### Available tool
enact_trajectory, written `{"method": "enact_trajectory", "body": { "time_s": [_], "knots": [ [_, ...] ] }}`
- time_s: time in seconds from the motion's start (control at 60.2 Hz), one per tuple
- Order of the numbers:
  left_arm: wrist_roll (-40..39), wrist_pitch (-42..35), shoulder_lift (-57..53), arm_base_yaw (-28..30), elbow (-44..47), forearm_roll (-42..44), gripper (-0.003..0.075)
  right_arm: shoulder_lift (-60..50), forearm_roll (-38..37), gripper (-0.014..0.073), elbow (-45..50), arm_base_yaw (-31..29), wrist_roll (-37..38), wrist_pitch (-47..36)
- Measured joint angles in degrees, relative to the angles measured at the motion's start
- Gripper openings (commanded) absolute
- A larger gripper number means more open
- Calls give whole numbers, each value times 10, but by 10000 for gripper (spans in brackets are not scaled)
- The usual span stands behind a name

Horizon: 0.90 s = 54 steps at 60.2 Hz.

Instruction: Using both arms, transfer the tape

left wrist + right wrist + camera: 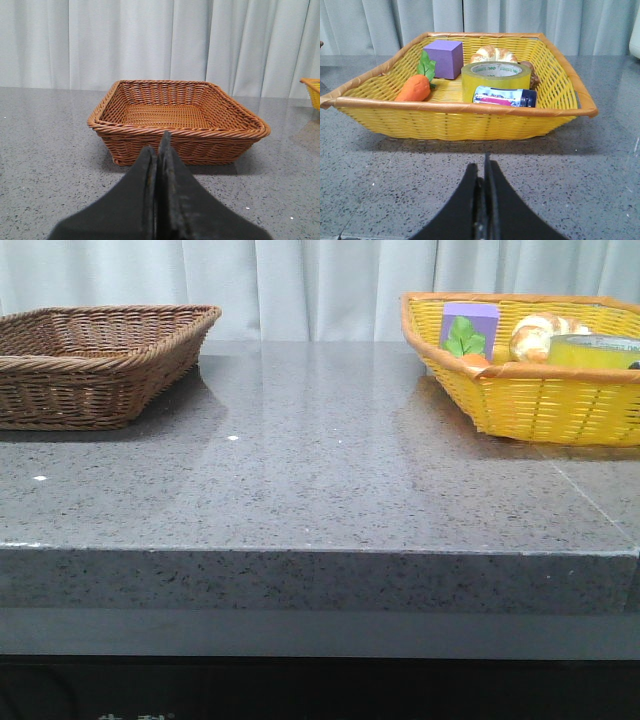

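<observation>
— Closed, empty fingers of the right gripper (484, 165) fill the foreground, short of the yellow basket (470, 122). Where is the tape (496, 80)?

— Inside that basket, lying flat, beside the carrot (414, 88), in front of the purple cube (444, 58) and the bread (494, 54), with a small bottle (505, 96) lying against its near side.

— And the left gripper (159, 145)?

— Also shut on nothing, facing the brown basket (180, 131), which sits well apart from the yellow one.

— How should the roll handle?

— Likely light and stiff, its film face slick. A grip across the wall, one finger inside the core, looks safest; the bottle crowds the near side.
</observation>
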Motion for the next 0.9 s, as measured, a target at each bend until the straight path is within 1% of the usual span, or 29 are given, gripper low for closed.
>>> {"method": "enact_trajectory", "body": {
  "time_s": [0.797,0.897],
  "knots": [
    [0,-8,0,0,0,0,-20,0,0,-69,0,0,0,0],
    [0,-11,0,0,-1,0,-20,0,0,-69,0,0,0,-10]
  ]
}}
